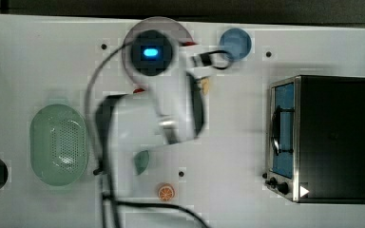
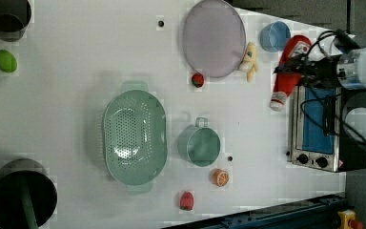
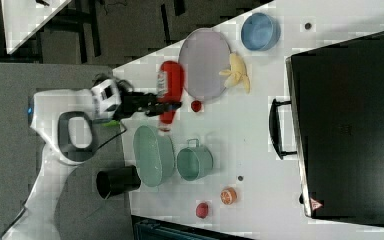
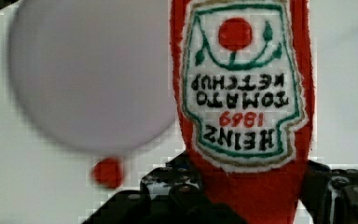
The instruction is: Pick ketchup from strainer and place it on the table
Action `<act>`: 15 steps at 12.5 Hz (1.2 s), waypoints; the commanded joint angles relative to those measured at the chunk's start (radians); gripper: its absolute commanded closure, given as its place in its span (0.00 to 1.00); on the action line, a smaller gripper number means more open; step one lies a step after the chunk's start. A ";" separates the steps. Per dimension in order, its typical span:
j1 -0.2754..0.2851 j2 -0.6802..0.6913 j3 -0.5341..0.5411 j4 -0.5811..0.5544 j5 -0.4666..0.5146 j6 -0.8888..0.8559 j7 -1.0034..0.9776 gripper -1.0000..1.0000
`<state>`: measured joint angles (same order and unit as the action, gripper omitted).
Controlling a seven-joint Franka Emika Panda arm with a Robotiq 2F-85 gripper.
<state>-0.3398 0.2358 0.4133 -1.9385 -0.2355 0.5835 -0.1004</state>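
Observation:
The ketchup (image 4: 242,93), a red bottle with a white tomato label, hangs in the air with my gripper (image 4: 251,196) shut on its lower body, a black finger (image 4: 168,186) on each side. In the left view the ketchup (image 2: 290,67) hangs tilted, cap end down, near the oven's corner, with the gripper (image 2: 288,67) across its middle. In the right view the ketchup (image 3: 170,92) is beside the purple plate. The pale green strainer (image 2: 134,136) lies with nothing in it on the white table (image 2: 76,71), well apart from the bottle.
A purple plate (image 2: 213,38), a blue cup (image 2: 274,36), a yellow plush toy (image 2: 250,59) and a toaster oven (image 2: 314,129) surround the bottle. A green handled cup (image 2: 199,145), an orange slice (image 2: 220,177) and red fruits (image 2: 198,79) lie near the strainer. Black pots stand at the left view's left.

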 commanded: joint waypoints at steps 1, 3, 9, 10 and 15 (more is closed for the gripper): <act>-0.003 -0.027 -0.022 -0.039 0.013 0.023 -0.220 0.40; -0.026 -0.046 -0.038 -0.119 0.013 0.110 -0.242 0.40; -0.057 -0.034 -0.054 -0.347 0.013 0.283 -0.242 0.40; -0.057 -0.020 -0.057 -0.364 0.013 0.289 -0.241 0.40; -0.065 0.065 -0.059 -0.386 0.013 0.363 -0.241 0.16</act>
<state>-0.3970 0.3296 0.3623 -2.3398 -0.2255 0.9146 -0.3037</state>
